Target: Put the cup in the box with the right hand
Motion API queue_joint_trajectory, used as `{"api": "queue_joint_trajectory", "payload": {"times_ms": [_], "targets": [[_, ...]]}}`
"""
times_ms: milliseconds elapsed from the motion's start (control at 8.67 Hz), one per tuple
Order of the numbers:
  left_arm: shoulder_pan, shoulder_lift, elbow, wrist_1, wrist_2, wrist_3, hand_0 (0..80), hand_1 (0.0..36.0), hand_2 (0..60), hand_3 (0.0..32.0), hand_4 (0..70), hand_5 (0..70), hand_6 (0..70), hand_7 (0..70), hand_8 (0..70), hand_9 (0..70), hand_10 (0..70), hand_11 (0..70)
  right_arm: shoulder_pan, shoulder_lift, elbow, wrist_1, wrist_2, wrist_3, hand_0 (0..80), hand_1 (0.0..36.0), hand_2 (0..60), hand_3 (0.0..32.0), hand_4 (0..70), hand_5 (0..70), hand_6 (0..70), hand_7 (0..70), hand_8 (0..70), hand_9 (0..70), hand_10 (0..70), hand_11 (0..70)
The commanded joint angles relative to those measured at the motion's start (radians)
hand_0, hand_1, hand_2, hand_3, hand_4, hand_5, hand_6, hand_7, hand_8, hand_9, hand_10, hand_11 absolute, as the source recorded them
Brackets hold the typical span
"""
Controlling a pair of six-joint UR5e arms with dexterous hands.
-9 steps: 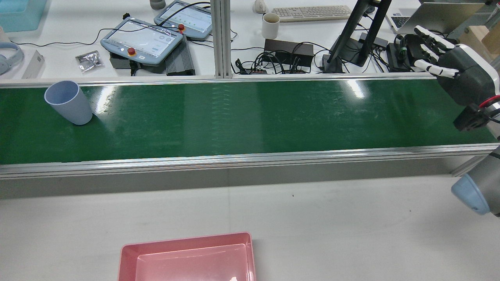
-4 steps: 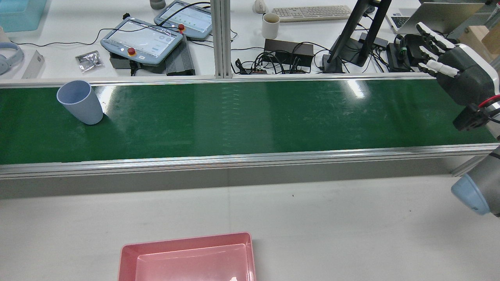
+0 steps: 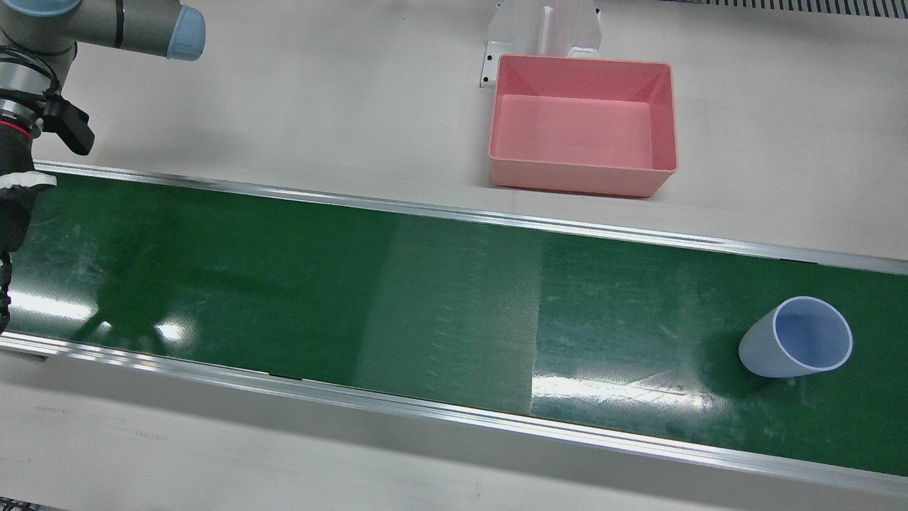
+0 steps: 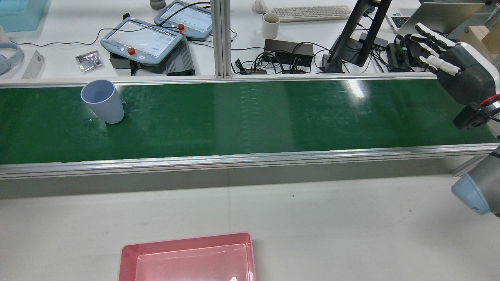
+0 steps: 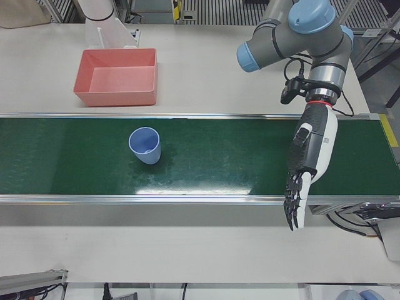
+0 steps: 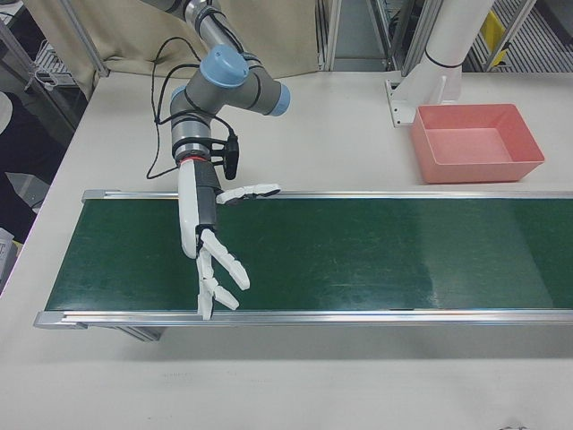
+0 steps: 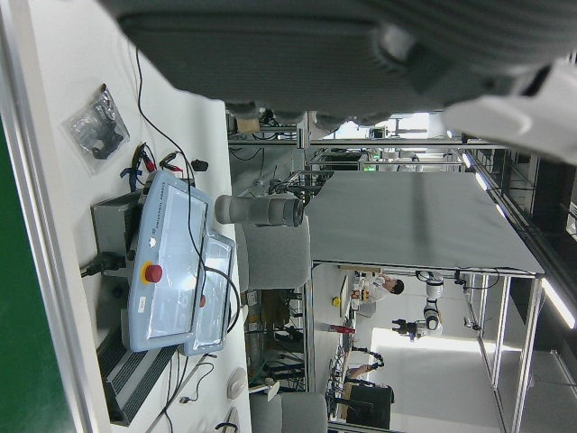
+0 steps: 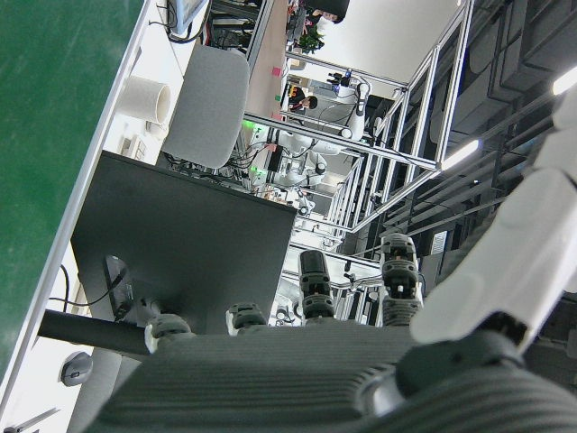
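On the green belt (image 4: 250, 117), toward its left end in the rear view, the cup (image 4: 102, 101) stood upright, mouth up. It was pale blue and nothing touched it. It sat about midway between the belt's operator-side rail and the robot-side one; the front view (image 3: 794, 339) and left-front view (image 5: 145, 145) agreed.

The box (image 4: 183, 240) was pink, open-topped, and on the white counter (image 3: 284, 106) on the robot's side of the belt, not touching the rail. In the front view the box (image 3: 578, 181) lay up and to the left of the cup, well apart from it.

The right hand (image 6: 208, 242) was at the opposite end of the belt, well apart from the cup. It hung over the belt with its fingers (image 6: 224, 264) spread wide and straight, holding nothing. In the rear view it (image 4: 457, 70) showed at the right edge, fingers pointing away toward the desk.

The left hand (image 5: 309, 162) was over the belt on the cup's other side, clear of it. Its fingers were extended past the operator-side rail and it was empty.

Beyond the belt in the rear view: two tablets (image 4: 142, 39), a keyboard (image 4: 312, 12) and a mug (image 4: 270, 25).

The hand cameras showed fingers, part of the belt, the desk and lab background.
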Motion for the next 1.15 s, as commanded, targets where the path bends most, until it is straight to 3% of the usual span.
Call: {"api": "queue_joint_trajectory", "payload": {"times_ms": [0, 115, 808, 1038], "targets": [[0.0, -0.001, 0.0, 0.0, 0.0, 0.001, 0.0, 0.0, 0.0, 0.0, 0.0, 0.0, 0.0, 0.0, 0.0, 0.0, 0.0, 0.0, -0.001, 0.0, 0.001, 0.0, 0.002, 0.001, 30.1, 7.6, 8.2, 0.0, 0.0, 1.5, 7.0, 36.7, 0.4, 5.9, 0.0, 0.0], [0.0, -0.001, 0.0, 0.0, 0.0, 0.0, 0.0, 0.0, 0.0, 0.0, 0.0, 0.0, 0.0, 0.0, 0.0, 0.0, 0.0, 0.0, -0.002, 0.0, -0.001, 0.0, 0.002, -0.001, 28.2, 7.5, 8.9, 0.0, 0.0, 1.4, 8.4, 44.9, 0.6, 7.6, 0.0, 0.0], [0.0, -0.001, 0.0, 0.001, 0.0, 0.0, 0.0, 0.0, 0.0, 0.0, 0.0, 0.0, 0.0, 0.0, 0.0, 0.0, 0.0, 0.0, -0.004, 0.002, 0.001, -0.002, -0.001, -0.004, 28.2, 8.3, 10.9, 0.0, 0.0, 1.6, 8.0, 41.3, 0.6, 8.3, 0.0, 0.0], [0.0, 0.0, 0.0, 0.0, 0.0, 0.001, 0.0, 0.0, 0.0, 0.0, 0.0, 0.0, 0.0, 0.0, 0.0, 0.0, 0.0, 0.0, -0.004, 0.002, 0.002, 0.0, -0.001, -0.002, 28.7, 8.6, 11.8, 0.0, 0.0, 1.7, 7.0, 35.4, 0.4, 7.7, 0.0, 0.0]]}}
